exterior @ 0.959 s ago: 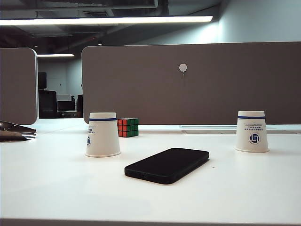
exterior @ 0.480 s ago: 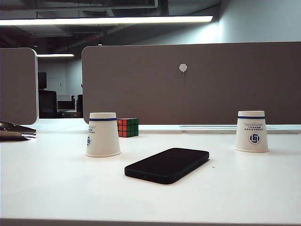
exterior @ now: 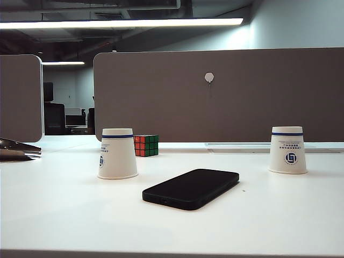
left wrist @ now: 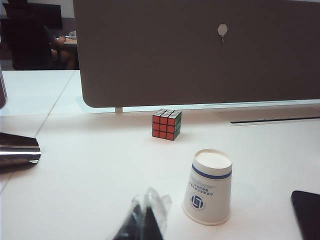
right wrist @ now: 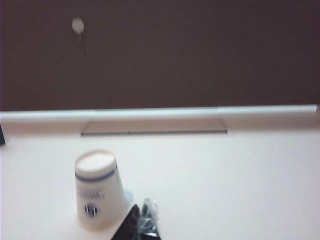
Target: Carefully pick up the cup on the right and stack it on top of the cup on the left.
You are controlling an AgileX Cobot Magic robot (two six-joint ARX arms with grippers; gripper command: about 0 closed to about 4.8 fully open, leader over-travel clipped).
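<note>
Exterior view, near to far: black phone point(exterior: 191, 188) mid-counter point(exterior: 64, 215); left cup point(exterior: 117, 153) and right cup point(exterior: 288, 150), both upside down, well apart; puzzle cube point(exterior: 146, 145); partition point(exterior: 215, 97). Cups likely light, thin-walled paper, easily crushed: grip gently across the sides. Left end effector point(left wrist: 145, 220) and right end effector point(right wrist: 141, 223) together, empty, each away from its cup. Ample clearance above the phone.

Nothing visibly moved on the table point(exterior: 64, 215), exterior view unchanged
</note>
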